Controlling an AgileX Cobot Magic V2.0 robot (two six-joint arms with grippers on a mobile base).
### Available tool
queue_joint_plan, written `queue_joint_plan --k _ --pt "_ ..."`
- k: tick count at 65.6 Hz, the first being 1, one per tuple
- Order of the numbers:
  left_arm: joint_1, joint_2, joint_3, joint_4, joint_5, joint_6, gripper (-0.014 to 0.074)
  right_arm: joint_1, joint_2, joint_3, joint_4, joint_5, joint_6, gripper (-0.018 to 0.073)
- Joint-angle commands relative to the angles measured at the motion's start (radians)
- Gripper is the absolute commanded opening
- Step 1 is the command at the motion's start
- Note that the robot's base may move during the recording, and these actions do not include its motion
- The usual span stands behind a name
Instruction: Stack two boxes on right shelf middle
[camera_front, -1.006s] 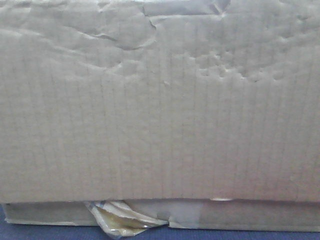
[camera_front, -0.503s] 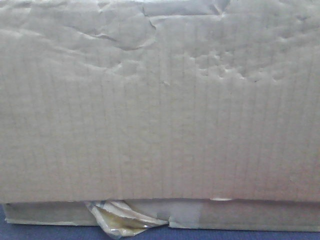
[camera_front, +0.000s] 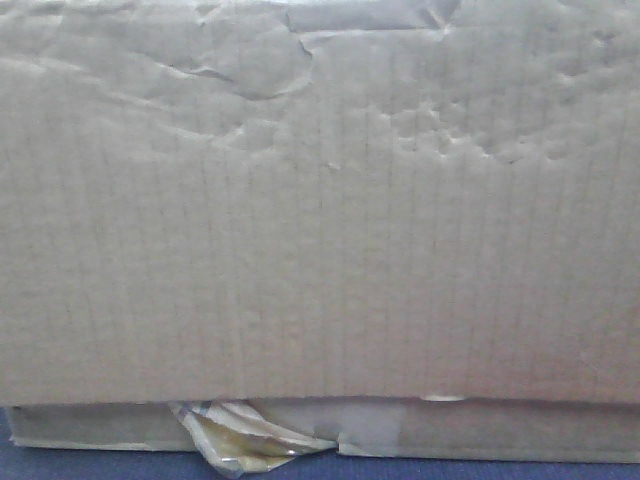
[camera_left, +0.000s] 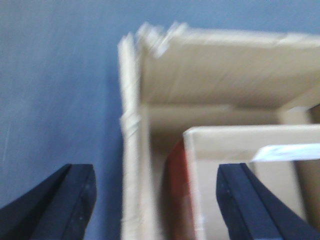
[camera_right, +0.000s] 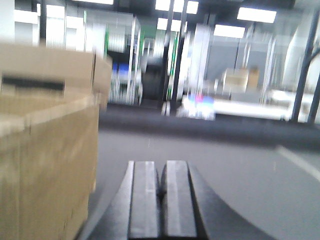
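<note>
Front view, unchanged from half a second ago: the tall box (camera_front: 320, 200), its face creased and dented, fills the picture. It sits on the flat box (camera_front: 500, 430), whose yellowish tape (camera_front: 235, 445) peels at the lower edge. A strip of dark desk (camera_front: 80, 468) shows beneath.

Left wrist view, blurred: the left gripper (camera_left: 157, 170) has its fingers (camera_left: 65, 200) spread wide, one on each side of an open box (camera_left: 131, 150) wall, gripping nothing.

Right wrist view: the right gripper (camera_right: 160, 167) has its fingers pressed together and empty, beside a blurred box (camera_right: 45, 150).
</note>
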Motion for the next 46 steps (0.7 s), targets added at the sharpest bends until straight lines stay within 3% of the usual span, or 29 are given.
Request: queue_joint_plan --k 1,11,18,24,46 --pt "0.026 -0.005 0.035 -0.014 -0.004 0.009 0.0409 -0.002 -0.002 -0.033 0.006 0.028 0.002 -0.0169" --pt "0.080 -0.003 0.060 -0.049 -0.004 0.036 0.0409 -0.002 -0.002 -0.236 0.167 0.389 0.029 -0.0169" --pt "0.110 0.008 0.060 -0.127 -0.004 0.097 0.0409 0.000 0.073 -0.366 0.176 0.627 0.029 -0.0169" --pt "0.112 0.018 0.060 -0.152 -0.004 0.124 0.0409 0.001 0.141 -0.448 0.178 0.752 0.029 -0.0169" --pt "0.112 0.038 0.084 -0.157 -0.004 0.130 0.0409 0.001 0.186 -0.570 0.202 0.726 0.029 -0.0169"
